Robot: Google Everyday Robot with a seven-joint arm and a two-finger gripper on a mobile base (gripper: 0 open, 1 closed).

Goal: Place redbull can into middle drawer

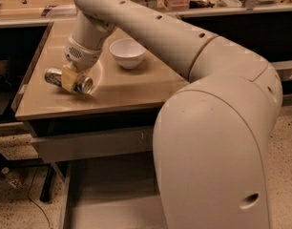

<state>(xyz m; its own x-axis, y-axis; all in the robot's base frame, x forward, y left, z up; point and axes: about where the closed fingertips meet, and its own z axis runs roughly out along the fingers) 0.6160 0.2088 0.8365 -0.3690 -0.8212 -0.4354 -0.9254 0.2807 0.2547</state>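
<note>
My gripper (69,78) is shut on the redbull can (84,85). It holds the silvery can on its side just above the front left part of the tan countertop (122,92). The can's shiny round ends stick out on both sides of the yellowish fingers (67,76). The middle drawer (112,194) stands pulled open below the counter, with its flat grey floor showing. My big white arm crosses the right half of the view and hides the drawer's right side.
A white bowl (128,52) stands on the counter behind and to the right of the can. A grey drawer front (88,144) sits just under the counter's edge. Speckled floor lies left and right, with a small object (12,178) at the left.
</note>
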